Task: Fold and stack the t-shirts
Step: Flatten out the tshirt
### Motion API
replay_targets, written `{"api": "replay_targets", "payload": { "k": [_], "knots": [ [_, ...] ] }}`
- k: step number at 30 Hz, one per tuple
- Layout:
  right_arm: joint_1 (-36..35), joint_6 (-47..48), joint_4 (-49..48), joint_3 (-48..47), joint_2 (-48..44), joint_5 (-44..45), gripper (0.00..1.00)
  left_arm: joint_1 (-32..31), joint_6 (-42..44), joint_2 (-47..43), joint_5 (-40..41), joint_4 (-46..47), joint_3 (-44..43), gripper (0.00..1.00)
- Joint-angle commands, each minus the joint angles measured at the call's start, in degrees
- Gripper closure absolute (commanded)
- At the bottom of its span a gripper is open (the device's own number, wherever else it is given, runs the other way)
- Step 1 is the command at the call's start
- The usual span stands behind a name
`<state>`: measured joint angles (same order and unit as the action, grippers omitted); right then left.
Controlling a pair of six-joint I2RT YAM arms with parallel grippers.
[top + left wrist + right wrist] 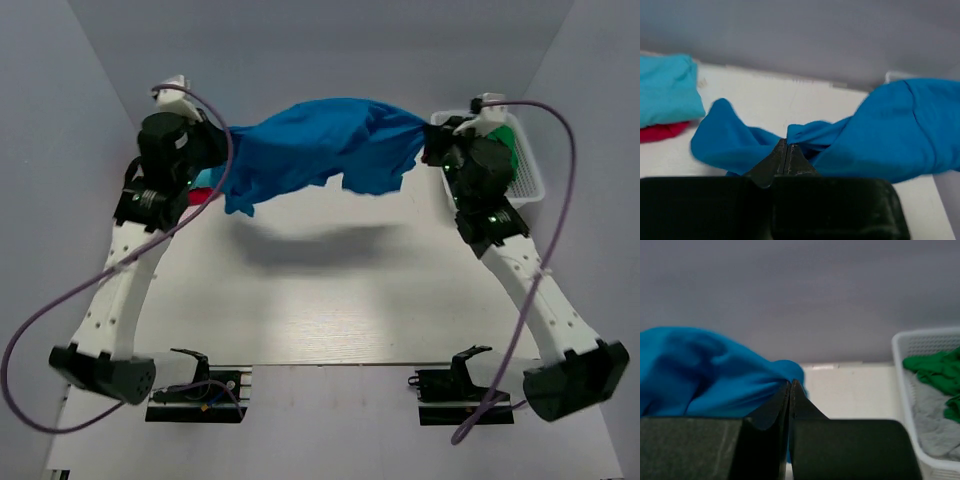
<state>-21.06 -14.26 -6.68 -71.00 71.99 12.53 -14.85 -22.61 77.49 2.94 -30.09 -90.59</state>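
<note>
Found left gripper clamped shut, jaws pressed together, with a bunched fold of the royal-blue t-shirt pinched at the tips. Found right gripper likewise closed tight, nipping the opposite end of the same garment. Observed the shirt strung between the two grippers over the far side of the table, billowing upward in the middle and clear of the surface, with its shadow cast below. Noted loose cloth hanging lower near the left end and again right of centre.

Recorded a turquoise t-shirt lying on top of a red t-shirt on the table near the left gripper, apart from the held garment. Recorded a white basket at the far right, just beside the right gripper, containing a green garment and a grey garment.

Limits of view:
- **Overhead:** could see only slivers of the turquoise and red pieces behind the left arm. Could not see either set of fingertips, masked by wrist housings and cloth.
- **Left wrist view:** could not make out how much fabric sits between the jaws. Found the turquoise and red items cut off at the left edge.
- **Right wrist view:** found the basket cut off at right and bottom, and the blue cloth running out of frame at left.
- **All views:** could not identify sleeves, collar, or which part of the shirt either gripper has hold of.
</note>
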Motion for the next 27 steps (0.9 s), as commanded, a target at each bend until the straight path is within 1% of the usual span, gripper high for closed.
{"api": "replay_targets", "payload": {
  "k": [1, 2, 4, 5, 6, 7, 9, 10, 11, 12, 14, 15, 19, 22, 24, 27],
  "knots": [
    [0.5, 4.7, -2.9, 2.3, -6.4, 9.5, 1.00, 0.3, 0.2, -8.0, 8.6, 1.3, 2.4, 1.00],
    [0.5, 4.9, -1.2, 2.3, -10.4, 14.7, 1.00, 0.3, 0.2, -11.3, 9.5, 1.3, 2.4, 1.00],
    [0.4, 7.6, -0.8, 2.7, -12.7, 17.0, 1.00, 0.3, 0.2, -14.3, 11.4, 0.5, 3.0, 1.00],
    [0.4, 8.0, -0.4, 3.1, -16.4, 17.9, 1.00, 0.3, 0.2, -15.7, 11.4, 0.5, 3.0, 1.00],
    [0.6, 8.9, -0.4, 3.4, -17.6, 17.4, 1.00, 0.3, 0.7, -17.0, 11.4, 1.0, 3.5, 1.00],
    [0.4, 9.8, -0.4, 3.8, -21.1, 16.6, 1.00, 0.3, 0.7, -19.2, 10.7, 1.0, 3.5, 1.00],
    [0.4, 10.1, 0.0, 3.8, -22.7, 13.5, 1.00, 0.3, 0.7, -20.9, 8.9, 1.0, 3.0, 1.00],
    [0.3, 10.4, 0.0, 3.8, -25.5, 11.0, 1.00, 0.3, 0.7, -21.6, 6.4, 1.6, 3.0, 1.00],
    [0.4, 10.5, 0.1, 3.6, -25.8, 10.1, 1.00, 0.3, 0.7, -23.0, 5.0, 1.6, 2.4, 1.00],
    [0.5, 10.6, 0.9, 3.2, -26.5, 6.3, 1.00, 0.3, 1.5, -23.5, 2.8, 1.6, 2.4, 1.00],
    [0.3, 12.0, 1.4, 2.4, -29.0, 4.4, 1.00, 0.3, 1.5, -24.5, 1.5, 1.6, 1.0, 1.00],
    [0.5, 12.4, 1.8, 2.1, -29.5, 2.0, 1.00, 0.3, 1.5, -25.5, 0.6, 1.6, 0.3, 1.00],
    [0.3, 14.1, 3.1, 1.1, -33.7, 1.7, 1.00, 0.9, 1.5, -27.7, -2.3, 2.8, -0.8, 1.00],
    [0.4, 13.9, 5.2, 0.1, -36.3, -1.3, 1.00, 0.9, 2.0, -29.3, -4.3, 2.3, -3.4, 1.00],
    [0.4, 16.2, 6.7, -0.4, -37.3, -3.6, 1.00, 0.9, 2.0, -30.4, -6.6, 2.3, -4.0, 1.00],
    [0.3, 15.7, 9.6, -1.4, -38.2, -4.0, 1.00, 0.9, 2.0, -31.2, -6.6, 1.6, -4.6, 1.00]
  ]
}}
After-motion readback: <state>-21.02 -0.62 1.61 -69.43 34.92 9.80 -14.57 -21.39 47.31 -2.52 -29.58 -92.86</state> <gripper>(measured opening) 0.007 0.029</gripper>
